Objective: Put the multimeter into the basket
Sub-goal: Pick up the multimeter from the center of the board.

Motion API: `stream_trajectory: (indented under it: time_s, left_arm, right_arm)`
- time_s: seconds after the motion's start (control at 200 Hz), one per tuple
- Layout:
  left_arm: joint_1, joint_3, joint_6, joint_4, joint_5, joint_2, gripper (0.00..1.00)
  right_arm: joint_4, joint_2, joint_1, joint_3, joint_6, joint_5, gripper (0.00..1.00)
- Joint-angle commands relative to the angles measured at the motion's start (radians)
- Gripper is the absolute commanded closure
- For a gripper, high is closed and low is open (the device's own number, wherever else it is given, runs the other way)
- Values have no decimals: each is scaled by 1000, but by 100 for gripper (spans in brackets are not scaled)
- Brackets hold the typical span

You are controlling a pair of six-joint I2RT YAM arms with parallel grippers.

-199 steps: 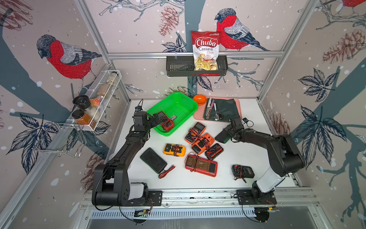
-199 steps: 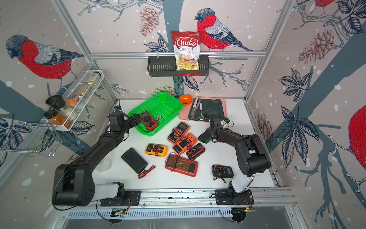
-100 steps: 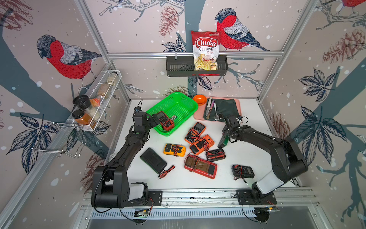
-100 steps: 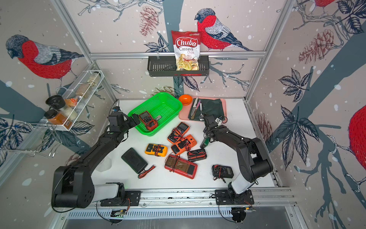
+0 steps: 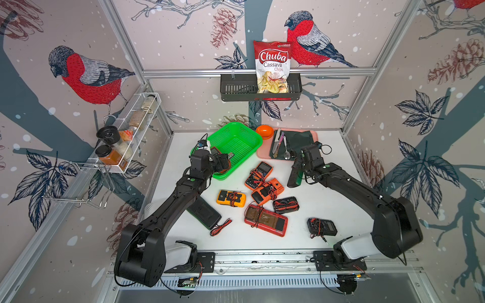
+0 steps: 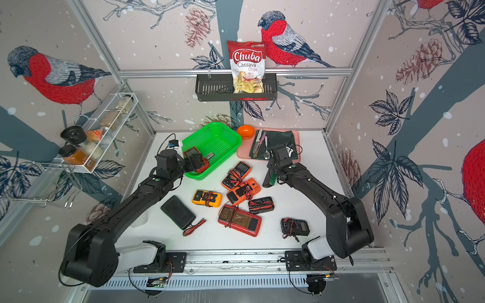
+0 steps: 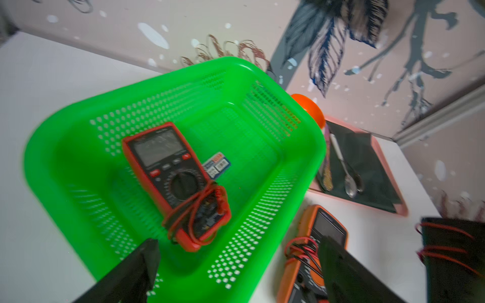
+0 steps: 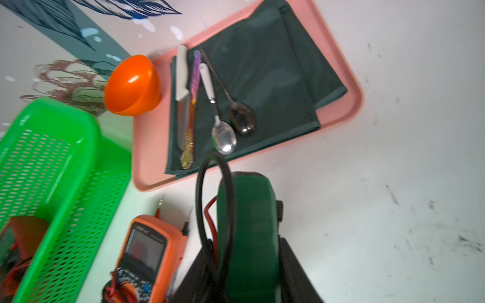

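**Multimeter gripped by the right arm, not yet in the basket**

One red multimeter lies flat on the floor of the green basket. Its leads are wound round one end, and it sits just beside the small sticker. The left claw hangs over the near end of the basket with its jaws wide apart and nothing between them.

The step in hand looks to be the right arm's. The right claw is clamped on a green-cased multimeter, pinching it so that it stands on edge. A black lead loops out beside it. In both top views this meter sits between the pink tray and the cluster of meters on the white table, apart from the basket. Whether its lower end touches the table cannot be told.

The grasp appears made, so the carry comes next. That calls for lifting the meter high enough to clear the orange multimeter just beside it and then the basket's rim. The arm must then swing it across to the basket. The far half of the floor is free, so lowering it there and then opening the jaws would suit. With the left claw over the near end, the two arms could crowd each other. The loose lead might also catch on the rim.
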Motion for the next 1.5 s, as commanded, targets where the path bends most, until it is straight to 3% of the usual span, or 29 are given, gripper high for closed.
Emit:
stream_trajectory:
  time_s: [0.0,0.215,0.39,0.7,1.071,1.361,1.496]
  left_arm:
    - [-61,-18,0,86,101,-16,2]
    - [-84,-59,-81,187,288,-7,2]
    - [-84,-66,-90,215,374,-16,2]
    - [-84,-70,-121,361,598,-8,2]
    - [-85,-47,-127,430,637,-9,11]
    - [-84,-23,-166,483,655,18,21]
    - [-85,-21,-183,501,655,21,33]
  right_arm:
    - [108,-9,15,29,-33,-59,100]
    - [425,-56,37,-36,-114,-305,100]
    - [718,-91,45,-111,-146,-555,100]
    - [928,-18,68,-81,-94,-847,100]
    - [1101,95,106,-29,36,-998,100]
    - [1135,137,127,-4,59,-1039,100]
    - [1144,153,135,8,67,-1053,100]
